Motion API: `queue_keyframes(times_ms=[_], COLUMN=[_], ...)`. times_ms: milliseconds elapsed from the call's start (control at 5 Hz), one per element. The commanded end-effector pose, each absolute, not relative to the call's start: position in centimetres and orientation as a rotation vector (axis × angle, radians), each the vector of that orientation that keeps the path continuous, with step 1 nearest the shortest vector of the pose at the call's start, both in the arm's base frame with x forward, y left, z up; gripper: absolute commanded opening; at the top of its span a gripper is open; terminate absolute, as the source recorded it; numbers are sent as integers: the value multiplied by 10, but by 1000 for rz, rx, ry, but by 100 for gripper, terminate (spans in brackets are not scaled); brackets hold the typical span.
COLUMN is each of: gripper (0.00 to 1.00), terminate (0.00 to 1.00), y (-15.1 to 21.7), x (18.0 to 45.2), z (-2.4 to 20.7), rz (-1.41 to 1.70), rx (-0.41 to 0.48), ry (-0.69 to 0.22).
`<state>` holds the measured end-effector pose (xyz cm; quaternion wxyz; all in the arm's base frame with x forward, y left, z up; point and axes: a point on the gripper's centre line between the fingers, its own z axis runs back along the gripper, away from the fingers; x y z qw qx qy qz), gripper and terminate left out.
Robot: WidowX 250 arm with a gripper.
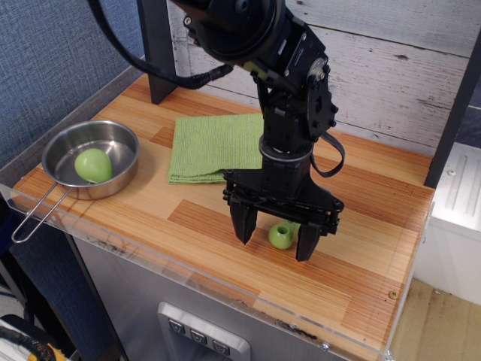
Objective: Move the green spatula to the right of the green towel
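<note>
The arm (289, 98) is matte black throughout, built from chunky rounded housings stacked one on another, with small screw heads and pale spots dotting the upper joint. A thick black cable runs off its top to the left, and a thinner black cable loops out at the right side of the wrist. Below a round collar sits a flat black crossbar, and from it hang the gripper's (274, 236) two short, blunt black fingers (242, 224).
</note>
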<state>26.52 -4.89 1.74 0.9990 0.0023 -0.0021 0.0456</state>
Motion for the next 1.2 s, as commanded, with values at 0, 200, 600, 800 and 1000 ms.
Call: queue_keyframes(times_ms=[0,200,600,800,1000], gripper=[100,100,100,100,100], terminate=[0,0,0,0,100], y=[-38,-42,-35,-35,-35], x=[265,273,272,272,272], z=[48,68,114,114,114], rz=[116,122,146,146,146], rx=[-64,-93,-96,-96,-96], ry=[-24,-37,-167,-167,-167])
